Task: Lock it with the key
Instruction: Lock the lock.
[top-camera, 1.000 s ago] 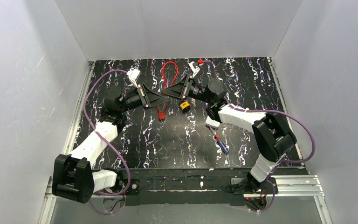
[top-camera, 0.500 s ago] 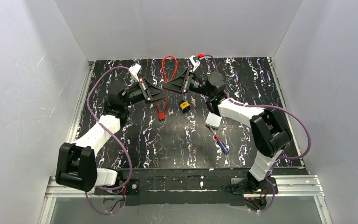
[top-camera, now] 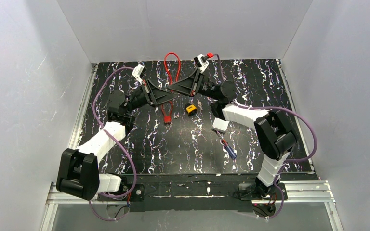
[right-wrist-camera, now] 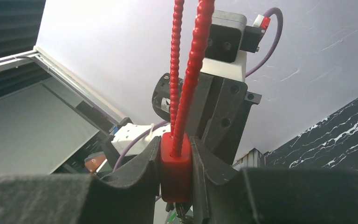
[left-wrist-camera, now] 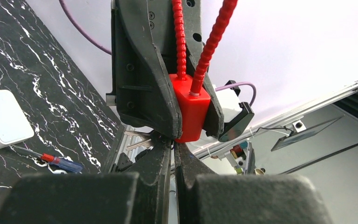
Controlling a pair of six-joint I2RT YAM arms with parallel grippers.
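Lock (right-wrist-camera: 175,175) body clamped in right gripper (right-wrist-camera: 175,145) jaws, red cable (right-wrist-camera: 192,65) rising from it; left gripper (left-wrist-camera: 173,148) jaws together just under lock, keys (left-wrist-camera: 137,139) beside its tips, grip on them unclear.

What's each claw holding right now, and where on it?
Right claw clamps the red lock body by its sides. Left claw is shut just under it, by the keys; whether on one cannot be told.

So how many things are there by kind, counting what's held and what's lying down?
Red cable lock, held: 1
Small red item, lying: 1
Yellow and black block: 1
White box: 1
Screwdriver: 1
Total: 5; keys partly hidden, not counted.
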